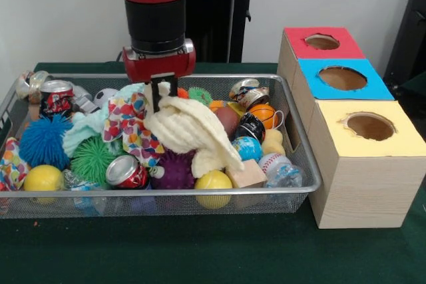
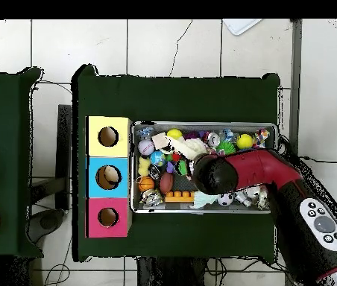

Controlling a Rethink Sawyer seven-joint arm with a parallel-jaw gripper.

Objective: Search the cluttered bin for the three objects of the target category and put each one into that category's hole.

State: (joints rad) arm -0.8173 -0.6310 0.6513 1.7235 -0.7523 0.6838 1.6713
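The wire mesh bin (image 1: 200, 194) is packed with clutter and also shows in the overhead view (image 2: 201, 124). My gripper (image 1: 164, 91) is lowered into the bin's middle. It looks shut on the top of a pale yellow cloth (image 1: 193, 134), which drapes down to the right, next to a colourful dotted cloth (image 1: 130, 124). No plush animal shows clearly; any are hidden under the clutter. The red-topped box's round hole (image 1: 322, 41) is at the back right and also shows in the overhead view (image 2: 108, 217). In the overhead view the arm (image 2: 246, 171) hides the gripper.
The blue-topped box (image 1: 342, 78) and the yellow-topped box (image 1: 370, 126) stand in a row with the red one, right of the bin. The bin holds spiky balls (image 1: 43, 141), cans (image 1: 126, 171), yellow balls (image 1: 213, 183) and small sports balls (image 1: 261, 114).
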